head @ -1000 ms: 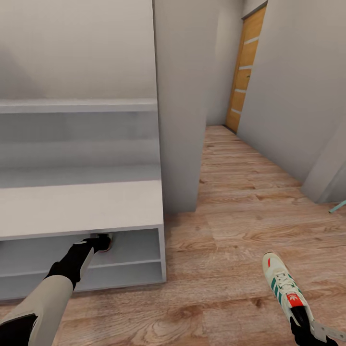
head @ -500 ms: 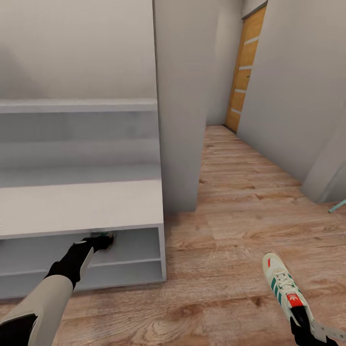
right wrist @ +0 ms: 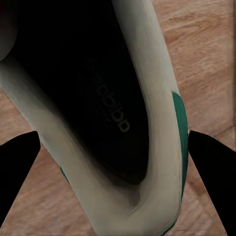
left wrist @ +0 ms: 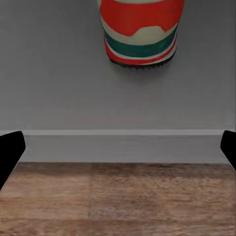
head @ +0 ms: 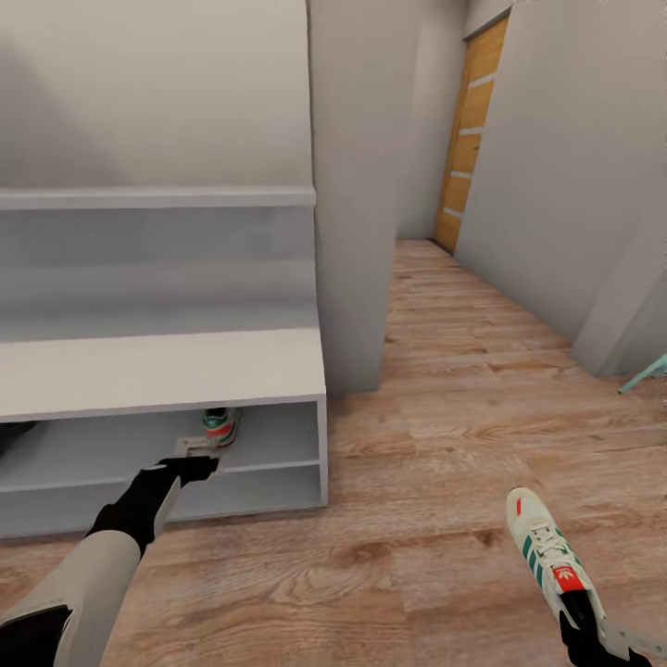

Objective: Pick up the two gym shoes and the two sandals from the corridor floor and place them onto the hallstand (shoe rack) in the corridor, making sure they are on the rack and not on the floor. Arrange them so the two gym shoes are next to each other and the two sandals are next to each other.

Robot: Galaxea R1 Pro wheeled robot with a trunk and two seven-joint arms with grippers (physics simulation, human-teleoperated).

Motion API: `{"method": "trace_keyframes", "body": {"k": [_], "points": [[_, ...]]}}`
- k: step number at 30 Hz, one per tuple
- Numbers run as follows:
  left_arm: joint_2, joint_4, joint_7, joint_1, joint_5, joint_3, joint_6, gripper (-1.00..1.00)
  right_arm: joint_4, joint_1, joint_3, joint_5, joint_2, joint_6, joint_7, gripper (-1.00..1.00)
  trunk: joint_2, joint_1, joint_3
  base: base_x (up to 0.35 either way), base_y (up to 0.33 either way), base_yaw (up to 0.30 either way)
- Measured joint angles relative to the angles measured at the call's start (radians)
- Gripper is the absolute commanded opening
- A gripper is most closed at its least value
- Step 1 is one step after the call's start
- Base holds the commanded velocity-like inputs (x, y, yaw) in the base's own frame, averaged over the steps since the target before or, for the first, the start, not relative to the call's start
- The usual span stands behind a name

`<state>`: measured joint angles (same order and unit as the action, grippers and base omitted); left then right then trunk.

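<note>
One gym shoe (head: 220, 426) lies on the upper open shelf of the hallstand (head: 157, 371), its red and green heel (left wrist: 140, 29) facing outward. My left gripper (head: 197, 456) hangs open just in front of that shelf, its fingertips (left wrist: 10, 152) spread wide and apart from the shoe. The second gym shoe (head: 547, 551) hovers above the corridor floor (head: 435, 435) at the lower right. My right gripper (head: 579, 611) is shut on its heel, and its dark insole (right wrist: 98, 108) lies between the fingers. A dark shape (head: 14, 432) at the shelf's left end could be a sandal; I cannot tell.
A grey wall column (head: 357, 185) stands right beside the hallstand's end. The corridor runs back to a wooden door (head: 472, 130). A teal object (head: 644, 375) pokes in at the right edge.
My left gripper has let go of the gym shoe and drawn back out of the shelf, leaving the shoe there. The whole view has shifted a little; the right arm holds still.
</note>
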<state>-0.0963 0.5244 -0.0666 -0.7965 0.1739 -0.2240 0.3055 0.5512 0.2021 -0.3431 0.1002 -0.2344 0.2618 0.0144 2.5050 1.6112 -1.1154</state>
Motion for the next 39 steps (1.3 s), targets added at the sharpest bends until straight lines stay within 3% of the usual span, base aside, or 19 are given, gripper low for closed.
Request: {"method": "trace_keyframes", "body": {"k": [4,6,7,10,14,18,19,21,27,29,30,32,36,37,39], "points": [[-0.001,-0.003,-0.001,0.002,0.0,0.0,-0.018,1.0,0.0,0.0,0.0,0.0,0.0,0.0,0.0,-1.0,0.0,0.0,0.0,-0.333,0.102,0.0],[-0.002,-0.008,-0.001,0.005,-0.001,0.0,-0.064,1.0,0.0,0.0,0.0,0.0,0.0,0.0,0.0,-1.0,0.0,0.0,0.0,-0.333,0.102,0.0],[-0.007,-0.012,0.0,0.036,-0.005,-0.007,-0.134,1.0,0.0,0.0,0.0,0.0,0.0,0.0,0.0,-1.0,0.0,0.0,0.0,-0.333,0.103,0.0],[-0.009,-0.012,-0.002,0.082,-0.029,-0.025,-0.185,1.0,0.0,0.0,0.0,0.0,0.0,0.0,0.0,-1.0,0.0,0.0,0.0,-0.333,0.103,0.0],[-0.01,-0.008,-0.004,0.179,-0.063,-0.04,-0.292,1.0,-0.001,0.0,0.001,-0.001,0.0,0.0,0.0,-1.0,0.0,0.0,0.0,-0.29,0.099,0.0],[-0.008,-0.006,-0.002,0.24,-0.069,-0.042,-0.382,1.0,-0.001,0.0,0.001,-0.001,0.001,0.0,0.0,-1.0,0.0,0.0,0.0,-0.136,0.054,0.0],[-0.007,-0.005,0.0,0.292,-0.072,-0.045,-0.452,1.0,-0.001,0.0,0.001,-0.001,0.001,0.0,0.0,-1.0,0.0,0.0,0.0,-0.052,0.02,0.0],[-0.005,-0.005,0.0,0.367,-0.075,-0.047,-0.519,1.0,-0.002,0.0,0.001,-0.002,0.001,0.001,0.0,-1.0,0.0,-0.001,0.0,-0.022,0.009,0.0],[-0.007,-0.01,-0.007,0.525,-0.075,-0.043,-0.607,1.0,-0.006,0.0,0.004,-0.003,0.004,0.002,0.001,-1.0,0.0,-0.001,0.0,-0.006,0.002,0.0],[-0.01,-0.01,-0.051,0.565,-0.074,-0.038,-0.619,1.0,-0.008,0.0,0.004,-0.004,0.006,0.004,0.002,-1.0,0.0,-0.001,0.0,0.0,0.0,0.0],[-0.015,-0.012,-0.125,0.585,-0.073,-0.04,-0.62,1.0,-0.009,0.0,0.005,-0.005,0.011,0.004,0.002,-1.0,0.0,-0.001,0.0,0.0,0.0,0.0],[-0.02,-0.014,-0.188,0.596,-0.073,-0.043,-0.619,1.0,-0.01,0.0,0.005,-0.004,0.013,0.004,0.002,-1.0,0.0,-0.001,0.0,0.0,0.0,0.0],[-0.063,-0.021,-0.402,0.623,-0.079,-0.055,-0.613,1.0,-0.01,0.0,0.005,-0.004,0.016,0.005,0.004,-1.0,0.0,-0.001,0.0,0.0,0.0,0.0],[-0.074,-0.022,-0.447,0.627,-0.088,-0.075,-0.616,1.0,-0.01,0.0,0.005,-0.004,0.016,0.005,0.004,-1.0,0.0,-0.001,0.0,0.0,0.0,0.0],[-0.077,-0.022,-0.46,0.63,-0.092,-0.09,-0.62,1.0,-0.01,0.0,0.005,-0.004,0.016,0.006,0.004,-1.0,0.0,-0.001,0.0,0.0,0.0,0.0]]}}
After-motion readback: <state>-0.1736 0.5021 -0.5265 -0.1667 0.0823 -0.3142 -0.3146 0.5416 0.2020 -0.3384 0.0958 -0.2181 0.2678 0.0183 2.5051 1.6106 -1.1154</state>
